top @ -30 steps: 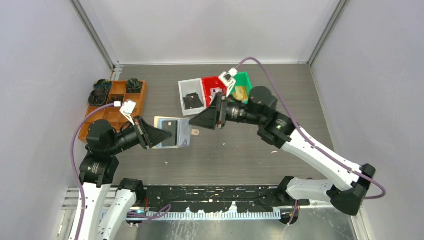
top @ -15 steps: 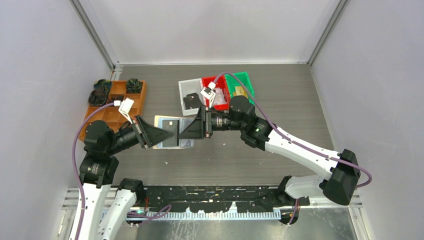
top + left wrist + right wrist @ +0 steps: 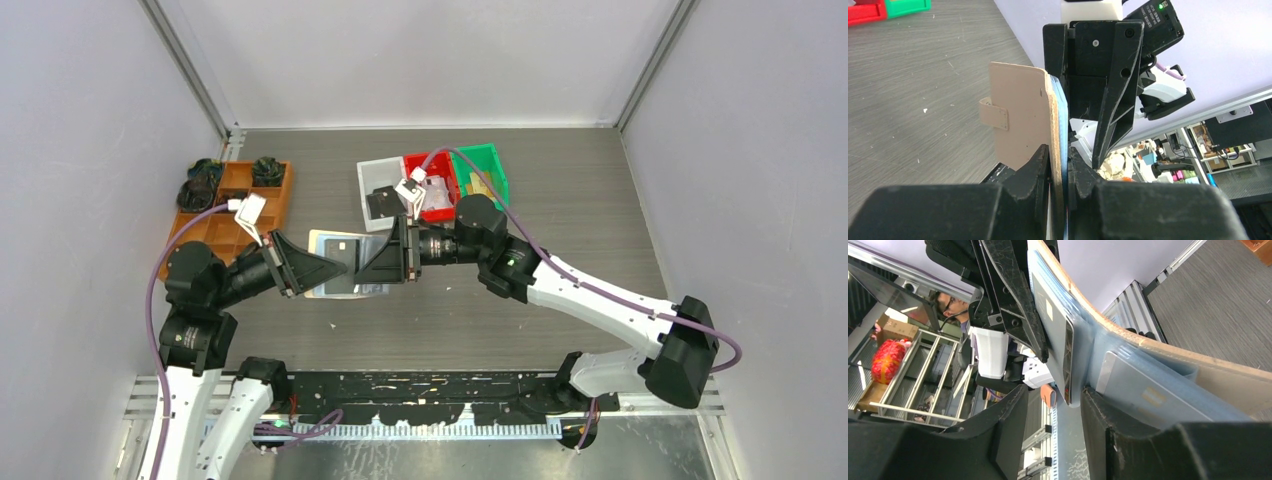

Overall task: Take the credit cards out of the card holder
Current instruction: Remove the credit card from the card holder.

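My left gripper [image 3: 318, 270] is shut on the edge of the tan card holder [image 3: 340, 262] and holds it open above the table. In the left wrist view the holder [image 3: 1020, 115] stands upright, its edge pinched in my left gripper [image 3: 1060, 157], with the snap tab to the left. My right gripper [image 3: 375, 268] is open at the holder's right side. In the right wrist view my right gripper [image 3: 1055, 415] straddles the end of a clear sleeve holding a grey card [image 3: 1053, 325]. A second pale card [image 3: 1148, 395] lies in another sleeve beside the right finger.
A grey bin [image 3: 372, 175] with a black item, a red bin [image 3: 415, 162] and a green bin [image 3: 490, 160] stand at the back centre. A brown compartment tray [image 3: 215, 235] with dark items sits at the left. Grey walls close in both sides.
My right gripper has moved left and slightly nearer, from beside the bins up to the holder, and now straddles a sleeve. My left gripper has kept hold of the holder, nearly still.
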Controlling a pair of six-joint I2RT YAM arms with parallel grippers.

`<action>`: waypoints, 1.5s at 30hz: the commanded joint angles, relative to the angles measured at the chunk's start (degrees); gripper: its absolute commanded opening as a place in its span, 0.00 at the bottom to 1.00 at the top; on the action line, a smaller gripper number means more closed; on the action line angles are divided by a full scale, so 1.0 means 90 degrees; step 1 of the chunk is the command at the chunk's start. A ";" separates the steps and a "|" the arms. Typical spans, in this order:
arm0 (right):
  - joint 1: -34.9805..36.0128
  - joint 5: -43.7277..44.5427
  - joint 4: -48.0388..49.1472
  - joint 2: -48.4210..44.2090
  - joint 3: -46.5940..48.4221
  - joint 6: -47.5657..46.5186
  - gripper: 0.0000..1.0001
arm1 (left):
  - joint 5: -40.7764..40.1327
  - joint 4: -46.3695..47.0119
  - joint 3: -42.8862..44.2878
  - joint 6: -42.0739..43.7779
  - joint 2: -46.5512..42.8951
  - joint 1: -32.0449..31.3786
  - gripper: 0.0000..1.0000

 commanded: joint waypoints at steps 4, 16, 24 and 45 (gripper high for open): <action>0.0147 -0.0107 0.0813 0.0291 0.0270 0.0216 0.43 | 0.0308 0.0781 0.0025 -0.0335 -0.0117 -0.0008 0.00; 0.0154 -0.0225 0.2462 0.0079 -0.0369 0.1081 0.02 | 0.0413 0.0760 -0.0063 -0.0430 -0.0177 -0.0009 0.02; 0.0147 -0.0217 0.2925 -0.0187 -0.0871 0.1290 0.01 | 0.0417 0.0783 0.0043 -0.0465 -0.0128 -0.0009 0.01; 0.0149 -0.0033 0.2577 -0.0382 -0.0852 0.1049 0.29 | 0.0301 0.0795 0.0196 -0.0465 -0.0100 -0.0009 0.01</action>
